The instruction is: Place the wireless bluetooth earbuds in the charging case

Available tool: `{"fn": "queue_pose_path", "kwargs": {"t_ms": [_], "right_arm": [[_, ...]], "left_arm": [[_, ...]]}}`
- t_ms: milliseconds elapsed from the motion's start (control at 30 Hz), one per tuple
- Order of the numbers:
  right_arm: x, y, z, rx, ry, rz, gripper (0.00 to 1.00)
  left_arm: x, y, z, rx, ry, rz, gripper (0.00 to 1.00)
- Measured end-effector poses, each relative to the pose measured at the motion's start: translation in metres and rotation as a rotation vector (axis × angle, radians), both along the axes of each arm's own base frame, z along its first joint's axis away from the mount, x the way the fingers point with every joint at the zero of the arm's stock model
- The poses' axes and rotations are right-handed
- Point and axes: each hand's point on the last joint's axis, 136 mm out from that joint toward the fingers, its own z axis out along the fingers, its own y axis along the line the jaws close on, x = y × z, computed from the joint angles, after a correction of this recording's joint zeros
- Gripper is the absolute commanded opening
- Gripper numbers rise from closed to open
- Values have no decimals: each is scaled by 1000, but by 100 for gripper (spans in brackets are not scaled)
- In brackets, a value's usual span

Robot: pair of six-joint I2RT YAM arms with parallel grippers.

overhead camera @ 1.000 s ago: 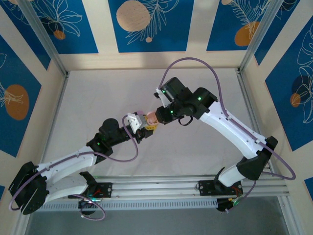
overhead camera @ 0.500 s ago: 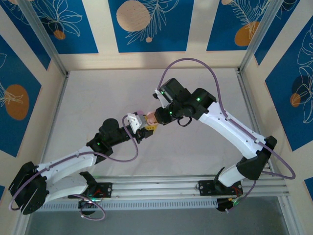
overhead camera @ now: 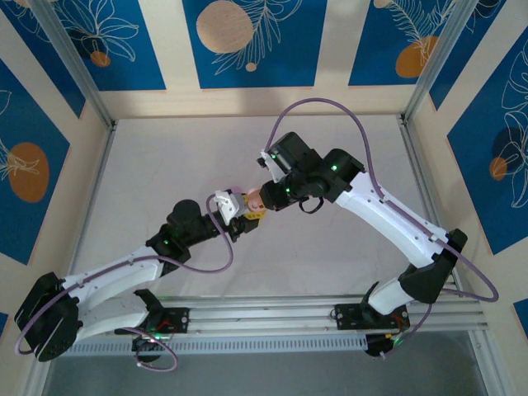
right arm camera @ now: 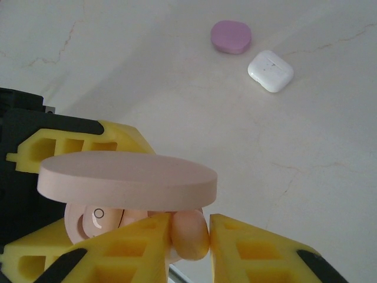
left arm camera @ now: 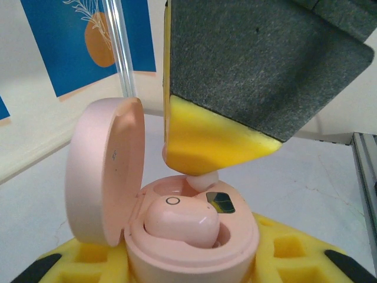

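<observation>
My left gripper (left arm camera: 194, 268) is shut on the peach-pink charging case (left arm camera: 235, 242), whose lid (left arm camera: 103, 171) stands open. One pink earbud (left arm camera: 181, 221) sits in the near socket. My right gripper (right arm camera: 189, 239) is shut on the second pink earbud (right arm camera: 189, 233), pinched between its yellow fingers (right arm camera: 259, 247). That bud's pale tip (left arm camera: 204, 180) hangs just over the empty far socket, under the right arm's finger (left arm camera: 218, 141). From above, the left gripper (overhead camera: 246, 216) and the right gripper (overhead camera: 262, 200) meet at the case (overhead camera: 254, 200) near the table's middle.
A pale purple case (right arm camera: 231, 36) and a white case (right arm camera: 270, 71) lie shut on the white table beyond the grippers. The pink lid (right arm camera: 126, 181) stands close above the right fingers. Framed walls with blue panels (overhead camera: 247, 41) ring the table.
The right gripper has edged slightly left and closer to the case with the earbud in it. The left arm holds still.
</observation>
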Motion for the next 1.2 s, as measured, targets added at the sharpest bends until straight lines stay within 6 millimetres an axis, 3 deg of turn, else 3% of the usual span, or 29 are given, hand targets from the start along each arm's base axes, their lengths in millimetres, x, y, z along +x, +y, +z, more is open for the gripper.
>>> {"fn": "queue_pose_path", "kwargs": {"t_ms": [933,1200], "right_arm": [[1,2,-4,-16,-26,11,25],[-3,3,3,22,-33,24,28]], "left_arm": [[2,-1,-3,-7,29,4,32],[2,-2,4,-25,11,3,32]]}}
